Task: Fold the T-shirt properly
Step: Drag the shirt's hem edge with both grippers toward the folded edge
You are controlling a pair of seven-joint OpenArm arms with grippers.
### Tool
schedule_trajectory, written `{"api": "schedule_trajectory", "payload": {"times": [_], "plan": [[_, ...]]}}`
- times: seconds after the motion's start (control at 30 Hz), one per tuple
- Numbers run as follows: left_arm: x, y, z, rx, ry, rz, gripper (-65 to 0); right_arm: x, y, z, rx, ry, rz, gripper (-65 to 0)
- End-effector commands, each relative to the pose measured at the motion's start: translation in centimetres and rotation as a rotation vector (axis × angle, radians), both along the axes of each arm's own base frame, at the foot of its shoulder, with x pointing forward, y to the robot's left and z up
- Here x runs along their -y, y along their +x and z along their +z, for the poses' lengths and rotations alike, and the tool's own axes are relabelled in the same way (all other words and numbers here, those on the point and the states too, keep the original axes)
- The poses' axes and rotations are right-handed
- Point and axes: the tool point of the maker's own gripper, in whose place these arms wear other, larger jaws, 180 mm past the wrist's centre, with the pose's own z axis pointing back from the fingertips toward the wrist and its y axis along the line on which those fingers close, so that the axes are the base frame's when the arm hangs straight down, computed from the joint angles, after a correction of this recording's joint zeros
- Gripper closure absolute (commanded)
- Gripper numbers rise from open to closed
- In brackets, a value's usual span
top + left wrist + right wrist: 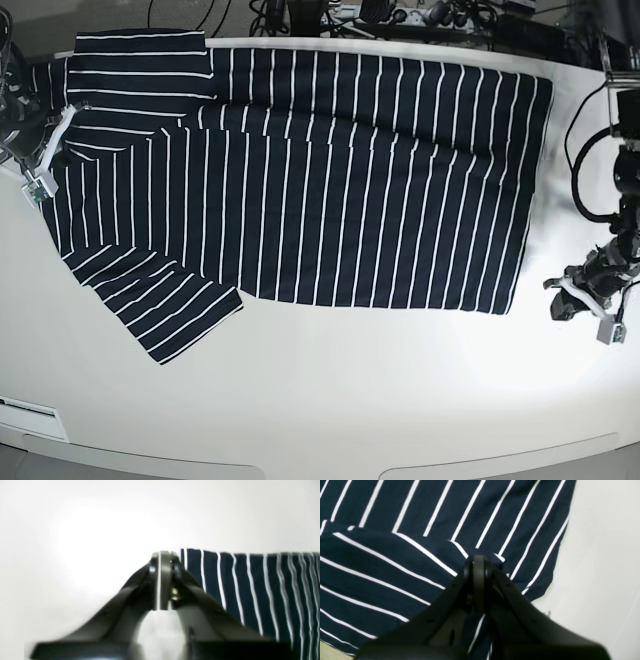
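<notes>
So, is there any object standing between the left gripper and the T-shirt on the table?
No, nothing visible. In the base view only bare white table separates the left gripper from the T-shirt edge. The left wrist view shows the striped hem just beyond the jaws, with no object between them.

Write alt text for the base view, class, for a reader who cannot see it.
A dark navy T-shirt with white pinstripes lies spread across a white table, one sleeve angled toward the near left. The left tool sits off the cloth at the right; the right arm is at the shirt's left edge.
</notes>
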Motion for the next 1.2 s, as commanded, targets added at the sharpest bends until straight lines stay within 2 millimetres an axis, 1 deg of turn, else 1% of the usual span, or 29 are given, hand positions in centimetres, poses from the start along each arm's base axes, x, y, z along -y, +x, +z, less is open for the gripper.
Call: {"api": "schedule_trajectory", "payload": {"times": [0.0,0.03,0.07,0.17,0.23,0.3,0.43,0.5,0.6,0.63,0.67,0.7,0.73,0.8,0.83,0.9,0.97,1.1,1.17], "plan": [[-1.0,1.2,1.9,0.048,-0.034,0.029,-23.4,0.3,0.9,1.1,0.038,-0.014,0.010,0.0],[-1.3,1.5,1.2,0.028,-0.073,0.052,-32.4,0.3,0.9,1.1,0.038,-0.014,0.010,0.0],[-1.4,1.6,0.4,0.004,-0.108,0.076,-36.7,0.3,0.9,1.1,0.038,-0.014,0.011,0.0],[-1.2,1.9,-2.2,-0.063,-0.183,0.130,-36.9,0.2,0.8,1.1,0.037,-0.013,0.017,0.0],[-0.4,1.9,-3.8,-0.098,-0.227,0.143,-36.9,0.2,0.9,1.1,0.038,-0.012,0.018,0.0],[1.1,1.6,-5.3,-0.129,-0.264,0.115,-36.9,0.2,0.9,1.1,0.041,-0.011,0.018,0.0],[4.8,0.6,-7.7,-0.233,-0.316,0.044,-36.9,0.1,1.0,1.2,0.044,-0.010,0.018,0.0],[6.8,0.0,-8.4,-0.280,-0.334,-0.011,-36.9,0.1,1.0,1.2,0.051,-0.007,0.020,0.0],[8.5,-0.4,-8.7,-0.312,-0.372,-0.043,-36.8,0.0,1.2,1.3,0.058,-0.004,0.021,0.0],[8.6,-0.5,-8.8,-0.321,-0.373,-0.048,-35.2,0.0,1.2,1.3,0.062,-0.002,0.021,0.0],[8.6,-0.5,-8.9,-0.324,-0.371,-0.048,-31.7,-0.1,1.3,1.4,0.068,0.001,0.022,0.0],[8.4,-0.6,-8.9,-0.325,-0.366,-0.046,-26.3,-0.1,1.4,1.5,0.074,0.003,0.023,0.0],[8.2,-0.6,-8.9,-0.329,-0.360,-0.043,-19.0,-0.2,1.6,1.6,0.084,0.007,0.025,0.0],[7.7,-0.8,-9.1,-0.350,-0.355,-0.015,-1.3,-0.2,2.2,2.0,0.102,0.007,0.024,0.0],[7.4,-0.8,-9.1,-0.355,-0.354,-0.004,0.0,-0.2,2.7,2.4,0.118,0.008,0.024,0.0],[7.0,-0.9,-9.1,-0.356,-0.347,0.001,0.0,0.0,3.9,3.3,0.164,0.009,0.003,0.0],[6.7,-1.0,-9.2,-0.362,-0.330,0.002,0.0,0.1,5.6,4.8,0.240,0.017,-0.023,-0.4],[6.5,-1.1,-9.4,-0.370,-0.312,0.000,0.0,1.0,9.4,8.6,0.451,-0.018,-0.041,-17.8],[6.5,-1.1,-9.4,-0.370,-0.312,-0.001,0.0,1.5,11.0,10.2,0.536,-0.008,-0.049,-25.5]]}}
